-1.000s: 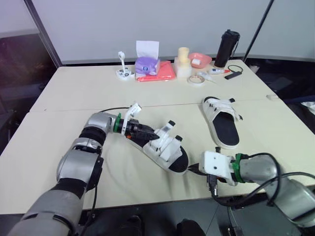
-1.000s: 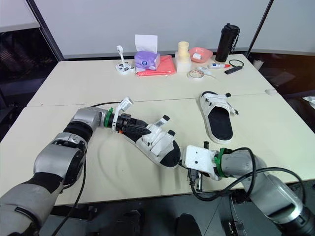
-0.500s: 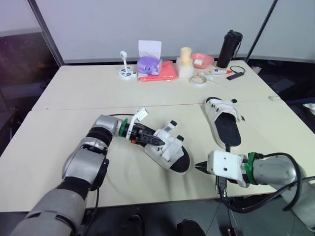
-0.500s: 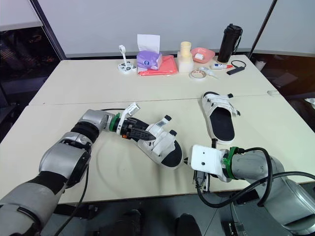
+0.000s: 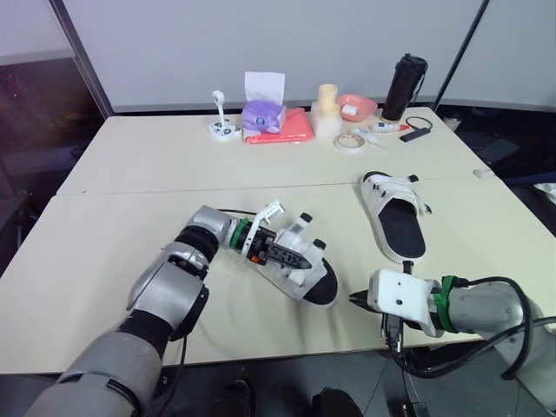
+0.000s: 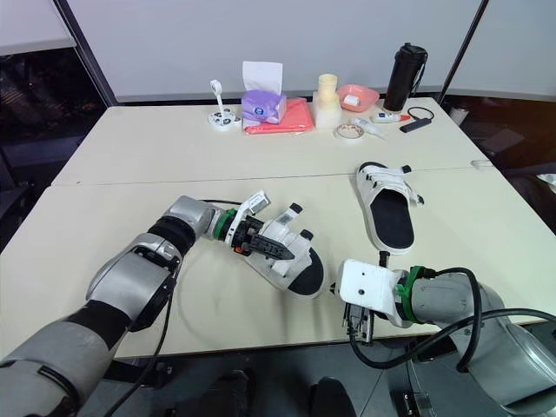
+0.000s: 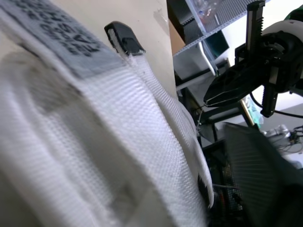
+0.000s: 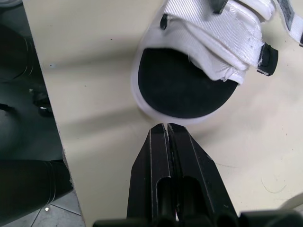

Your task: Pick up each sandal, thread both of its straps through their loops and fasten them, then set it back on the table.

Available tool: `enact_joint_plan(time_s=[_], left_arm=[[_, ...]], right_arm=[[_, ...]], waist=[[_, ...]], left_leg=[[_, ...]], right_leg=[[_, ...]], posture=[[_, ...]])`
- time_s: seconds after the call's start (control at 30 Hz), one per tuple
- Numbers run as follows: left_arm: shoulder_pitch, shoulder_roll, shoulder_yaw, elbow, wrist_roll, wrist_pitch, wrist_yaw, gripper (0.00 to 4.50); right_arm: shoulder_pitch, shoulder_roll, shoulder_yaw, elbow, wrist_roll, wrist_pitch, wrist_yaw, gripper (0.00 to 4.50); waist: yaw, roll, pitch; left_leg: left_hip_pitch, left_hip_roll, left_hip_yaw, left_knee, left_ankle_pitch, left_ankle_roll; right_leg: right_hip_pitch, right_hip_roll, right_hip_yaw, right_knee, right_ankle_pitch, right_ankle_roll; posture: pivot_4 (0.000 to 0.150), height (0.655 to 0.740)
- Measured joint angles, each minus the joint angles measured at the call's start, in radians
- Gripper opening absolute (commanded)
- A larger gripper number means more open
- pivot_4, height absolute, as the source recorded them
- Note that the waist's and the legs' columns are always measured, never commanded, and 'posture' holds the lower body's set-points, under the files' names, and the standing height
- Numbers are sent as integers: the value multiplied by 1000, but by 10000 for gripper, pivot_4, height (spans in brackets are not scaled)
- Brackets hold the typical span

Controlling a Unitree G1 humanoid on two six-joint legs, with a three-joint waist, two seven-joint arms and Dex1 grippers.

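Centrally, white sandal (image 5: pixel 313 276), black footbed (image 8: pixel 182 87), black-tipped webbing straps (image 8: pixel 222 40)

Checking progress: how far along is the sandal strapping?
Nothing looks finished yet. In hand: the left gripper reaches into the near sandal, whose strap ends stick up loose; the right gripper sits shut by its toe. Left: fastening it, then the far sandal, lying apart on the table.

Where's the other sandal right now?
In the head views, the second sandal lies on the table's right half, beyond the right gripper and to the right of the near sandal at the left gripper.
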Motion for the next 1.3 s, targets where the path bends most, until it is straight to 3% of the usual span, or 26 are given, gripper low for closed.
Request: enact_joint_plan(time_s=[0.13, 0.17, 0.27, 0.4, 0.53, 0.63, 0.77, 0.9, 1.07, 1.3], left_arm=[[0, 1, -19, -3, -39, 29, 0, 1953], [0, 2, -19, -5, -44, 41, 0, 455], [-1, -1, -2, -4, -59, 78, 2, 455], [-28, -37, 193, 51, -97, 116, 130, 455], [-58, -98, 527, 101, -240, 24, 569, 455], [-61, -163, 744, 112, -332, -155, 925, 455], [-64, -247, 924, 117, -395, -427, 1269, 455], [-80, -316, 1011, 129, -405, -699, 1516, 455], [-90, -343, 1059, 137, -410, -866, 1648, 455], [-90, -341, 1090, 141, -409, -969, 1672, 455]], right_arm=[[3, 1, 0, -6, 0, 0, -13, 0], [3, 1, 0, -6, 0, 0, -16, 0], [3, 4, 1, -6, 0, 0, -24, 0], [2, 11, 5, -6, 1, 1, -36, 0], [-2, 24, 22, -6, 2, 1, -47, 0], [-23, 30, 51, -4, 1, 1, -56, 0], [-65, 47, 84, 14, 0, -1, -58, 0], [-99, 54, 119, 37, -3, -6, -55, 0], [-122, 58, 137, 49, -3, -7, -55, 0], [-126, 62, 158, 50, -2, 0, -55, 0]], waist=[[-1, 0, 1], [-1, 0, 1], [-1, 0, 1], [1, 0, 2], [1, 0, 2], [0, -1, 2], [1, -1, 2], [9, -1, 3], [22, -1, 3], [23, -1, 3]], left_leg=[[0, 0, 0, 0, 0, 0], [0, 0, 0, 0, 0, 0], [0, 0, 0, 0, 0, 0], [-1, 0, -1, 1, 0, 0], [-1, 0, -3, 3, 0, 1], [-1, -1, -4, 3, 0, 0], [-1, -2, 0, 3, 0, 0], [-2, -2, 1, 4, 0, 0], [-2, -2, 2, 5, 0, 0], [-2, -3, 2, 5, 0, 0]], right_leg=[[-1, 0, 0, 0, 0, 0], [0, 0, 0, 0, 0, 0], [0, 0, 0, 0, 0, 0], [0, 0, 0, 0, 0, 0], [-1, -1, 0, 1, 0, 1], [-1, -2, 0, 1, 0, 1], [-2, -2, 0, 2, 0, 1], [-1, -2, 1, 2, 1, 1], [-1, -2, 1, 2, 1, 2], [0, -2, 1, 1, 1, 3]], posture=[[1500, 7400], [1500, 7400], [1500, 7400], [1500, 7400], [1500, 7400], [1500, 7400], [1500, 7400], [1500, 7400], [1500, 7400], [1500, 7400]])
